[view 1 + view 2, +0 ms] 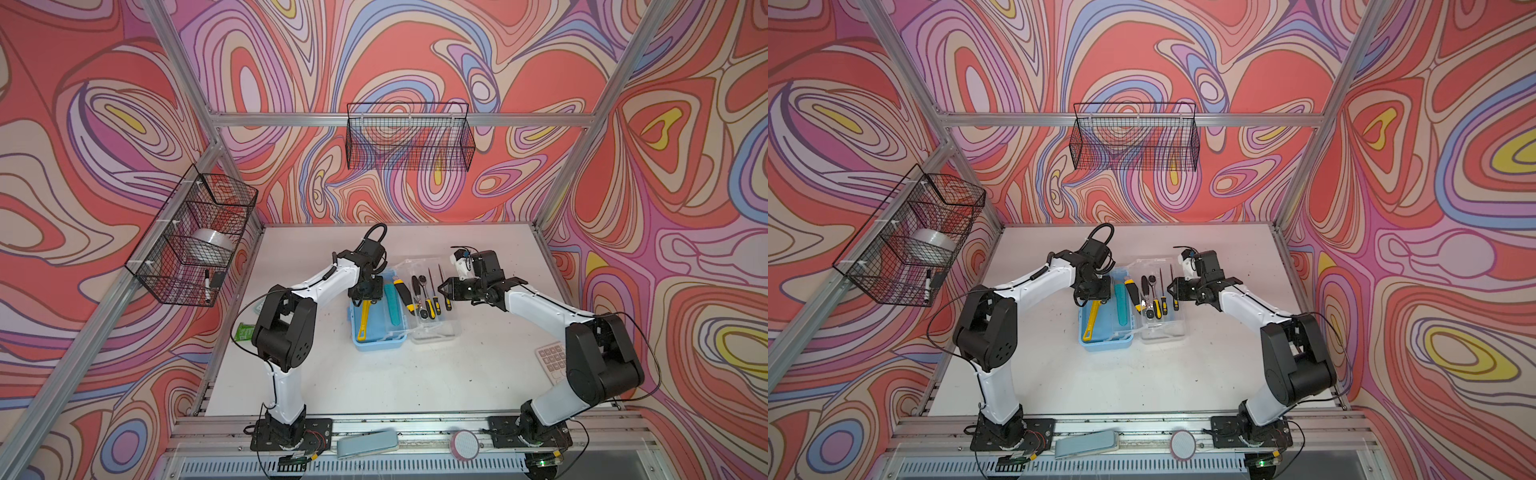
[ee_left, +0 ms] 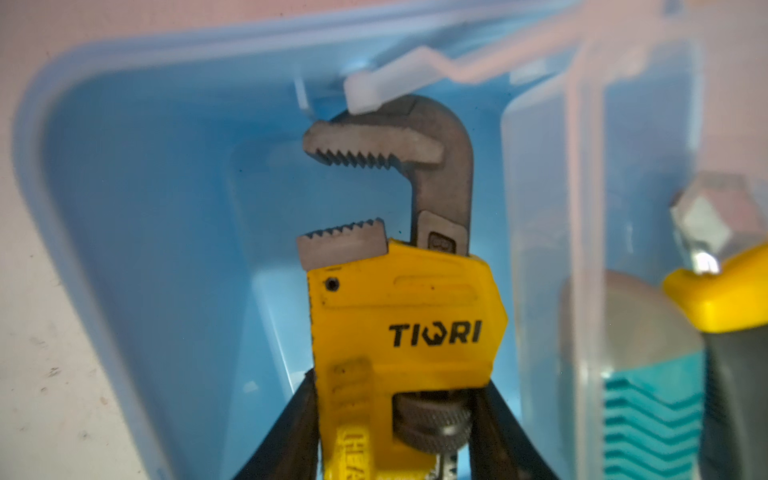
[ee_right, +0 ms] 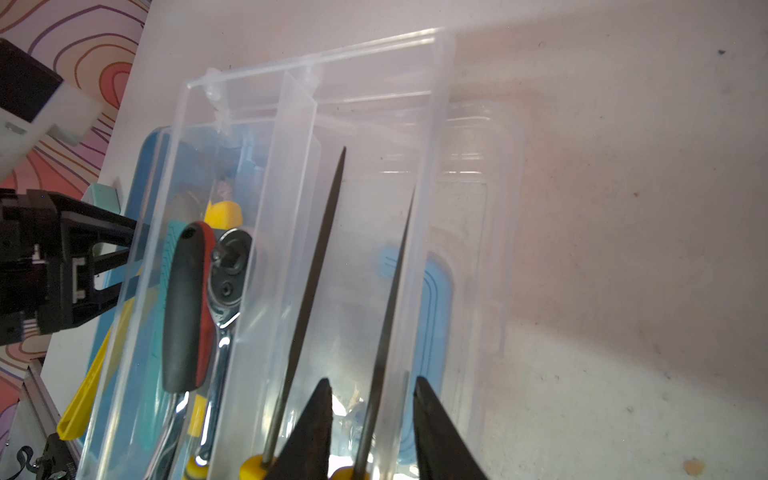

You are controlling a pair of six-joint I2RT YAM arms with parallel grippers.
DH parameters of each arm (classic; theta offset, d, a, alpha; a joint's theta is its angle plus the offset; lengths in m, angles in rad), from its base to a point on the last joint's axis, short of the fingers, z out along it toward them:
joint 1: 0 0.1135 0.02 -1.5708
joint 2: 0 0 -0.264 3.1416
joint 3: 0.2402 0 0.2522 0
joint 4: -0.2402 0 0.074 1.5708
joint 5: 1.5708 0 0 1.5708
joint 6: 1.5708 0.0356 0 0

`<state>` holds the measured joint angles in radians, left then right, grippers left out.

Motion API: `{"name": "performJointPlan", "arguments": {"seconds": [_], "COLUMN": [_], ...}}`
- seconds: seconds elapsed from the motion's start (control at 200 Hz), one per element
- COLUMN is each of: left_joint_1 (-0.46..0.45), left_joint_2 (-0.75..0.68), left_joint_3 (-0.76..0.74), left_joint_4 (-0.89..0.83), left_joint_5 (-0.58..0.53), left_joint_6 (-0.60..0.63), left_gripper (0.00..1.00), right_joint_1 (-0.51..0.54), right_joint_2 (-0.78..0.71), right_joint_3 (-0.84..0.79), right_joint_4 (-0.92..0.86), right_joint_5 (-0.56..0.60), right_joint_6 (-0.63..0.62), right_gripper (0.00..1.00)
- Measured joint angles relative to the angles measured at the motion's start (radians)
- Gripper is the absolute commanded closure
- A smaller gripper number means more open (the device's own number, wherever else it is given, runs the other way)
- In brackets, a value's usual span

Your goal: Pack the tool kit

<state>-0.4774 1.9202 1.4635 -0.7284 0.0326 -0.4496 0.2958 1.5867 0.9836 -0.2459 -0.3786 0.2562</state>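
Left gripper (image 2: 395, 436) holds a yellow pipe wrench (image 1: 365, 318) inside the open tool kit (image 1: 379, 341).

The tool kit, a light blue box, sits mid-table (image 1: 415, 382), its clear lid (image 1: 434, 332) swung open and lying flat on the side nearer the right arm. The left gripper's fingers (image 2: 286, 432) are clamped on the wrench just below its yellow head, and the wrench slants inside the box with its handle toward the box's near end. A teal tool (image 1: 392, 303) lies inside the box beside the wrench. Several yellow-and-black hand tools (image 1: 424, 295) rest in a clear tray over the lid. The right gripper (image 3: 372, 428) hovers at the lid's outer edge, jaws narrowly parted astride a thin file (image 3: 386, 316); whether they grip it cannot be told.
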Motion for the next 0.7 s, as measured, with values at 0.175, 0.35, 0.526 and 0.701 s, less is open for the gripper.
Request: {"name": "performJointPlan", "arguments": {"seconds": [0.175, 0.35, 0.526, 0.701], "left_joint_1": [0.0, 0.0, 0.001, 0.0], "left_joint_2": [0.026, 0.025, -0.023, -0.09], "left_joint_3": [-0.001, -0.002, 0.001, 0.027], "left_joint_4": [0.014, 0.013, 0.006, -0.012], "left_joint_5": [0.0, 0.0, -0.008, -0.027], "left_joint_6": [-0.008, -0.026, -0.044, -0.053], "left_gripper": [0.67, 0.43, 0.25, 0.24], "right_joint_1": [0.0, 0.0, 0.0, 0.0], "right_joint_2": [0.0, 0.0, 0.0, 0.0], "right_joint_3": [0.0, 0.0, 0.007, 0.014], "right_joint_4": [0.0, 0.0, -0.002, -0.011], "right_joint_5": [0.005, 0.005, 0.01, 0.02], "right_joint_6": [0.0, 0.0, 0.0, 0.0], "right_gripper": [0.68, 0.68, 0.68, 0.68]}}
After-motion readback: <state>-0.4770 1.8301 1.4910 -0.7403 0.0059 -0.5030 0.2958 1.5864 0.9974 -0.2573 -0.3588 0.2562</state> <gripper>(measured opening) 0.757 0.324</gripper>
